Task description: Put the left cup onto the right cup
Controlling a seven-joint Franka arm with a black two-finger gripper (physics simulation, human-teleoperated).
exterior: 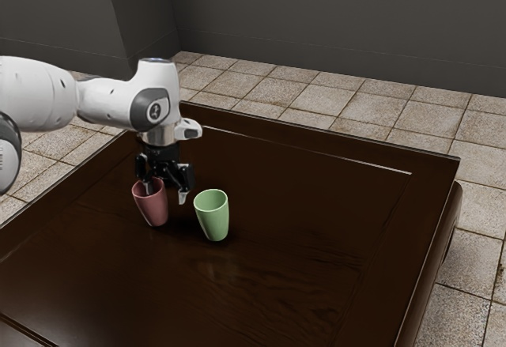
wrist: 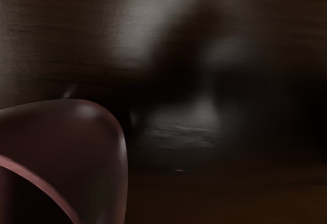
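Closest to my wrist camera is the dark red cup (wrist: 76,147), its curved rim and wall looming just under the hand, with the dark wooden surface (wrist: 214,55) beyond it.

From the exterior view, I see the end effector (exterior: 164,193) pointing straight down at that red cup (exterior: 152,205). It is spread wide: one finger (exterior: 145,184) dips inside the cup's mouth, the other (exterior: 183,194) hangs outside the wall on the side toward the green cup (exterior: 212,214). The outer finger looks clear of the wall, so I read no grasp on the cup.

The red cup stands on the surface (exterior: 316,228), mouth up. The green cup sits just beside it, toward the exterior view's right, apart from it and also mouth up.

Above, the white arm (exterior: 95,98) reaches in from the exterior view's left. Tiled floor (exterior: 316,94) surrounds the surface.
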